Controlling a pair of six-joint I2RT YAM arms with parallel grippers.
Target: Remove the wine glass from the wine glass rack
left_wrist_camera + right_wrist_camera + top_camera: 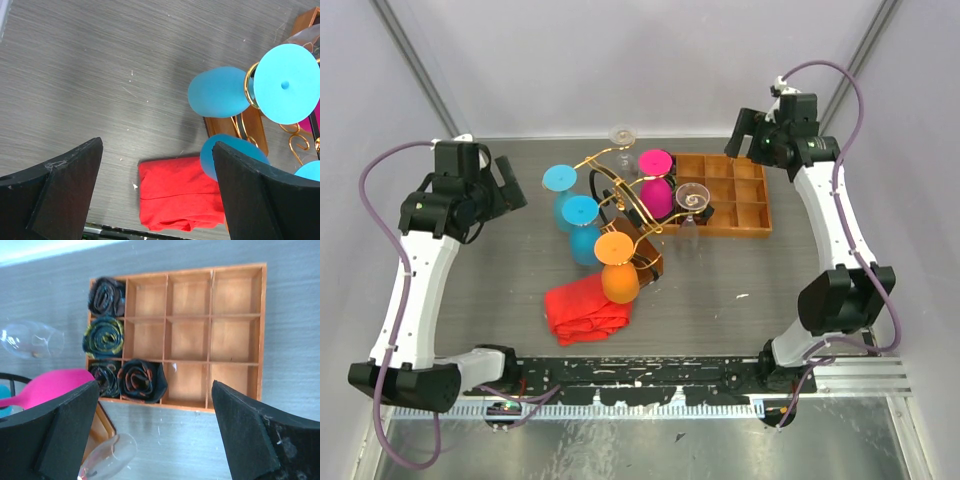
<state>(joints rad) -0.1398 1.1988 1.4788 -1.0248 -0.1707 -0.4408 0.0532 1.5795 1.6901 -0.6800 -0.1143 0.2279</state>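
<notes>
With left gripper point(512, 186) and right gripper point(744, 131) both spread wide, we judged the light, fragile turquoise wine glass point(560, 179), hanging on the gold wire rack point(611, 160) mid-frame, best held gently by its bowl.

Both arms are white shells with chunky black joints: left arm point(415, 280), right arm point(832, 215). Purple cables point(364, 185) loop off each one. Fingers point(60, 200) are flat matte-black wedges, a bit scuffed.
</notes>
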